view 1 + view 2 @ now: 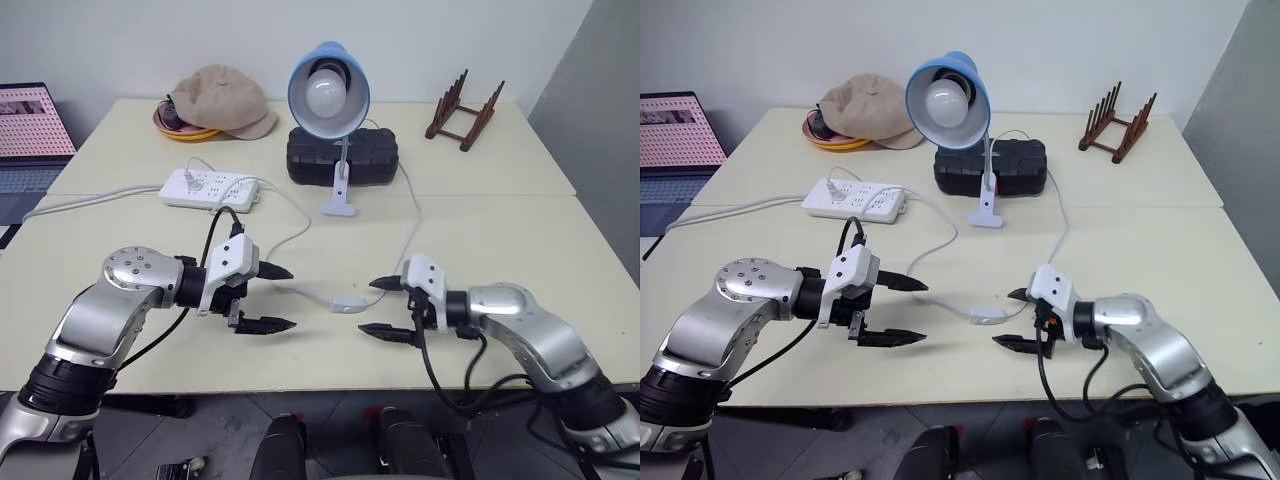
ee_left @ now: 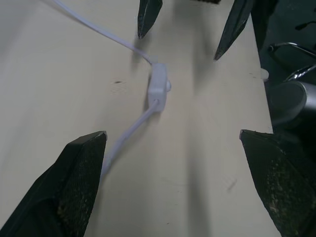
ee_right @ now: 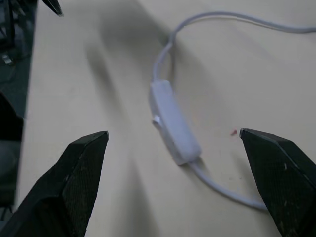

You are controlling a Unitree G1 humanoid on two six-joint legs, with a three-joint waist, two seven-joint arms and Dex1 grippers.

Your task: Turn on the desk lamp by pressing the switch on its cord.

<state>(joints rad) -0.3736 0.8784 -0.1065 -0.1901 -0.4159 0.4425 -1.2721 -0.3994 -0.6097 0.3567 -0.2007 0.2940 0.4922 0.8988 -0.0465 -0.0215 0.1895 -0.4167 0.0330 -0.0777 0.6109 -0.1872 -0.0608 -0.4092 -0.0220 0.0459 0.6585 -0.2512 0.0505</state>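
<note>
The desk lamp [image 1: 328,90], with a light blue shade and a white bulb, stands unlit at the back middle of the table. Its thin white cord [image 1: 413,225] runs forward to the small white switch [image 1: 349,304], which lies flat near the table's front edge. My left gripper [image 1: 293,297] is open just left of the switch and points right at it. From the other side my right gripper [image 1: 365,306], also open, points left, its tips close to the switch without touching. The left wrist view looks along the cord to the switch [image 2: 158,84]. In the right wrist view the switch [image 3: 174,123] lies between the open fingers.
A white power strip [image 1: 210,188] lies at the back left, with a black case [image 1: 342,155] behind the lamp base. A tan cap [image 1: 222,100] on an orange plate, a wooden rack [image 1: 464,112] and a laptop [image 1: 30,135] stand further off.
</note>
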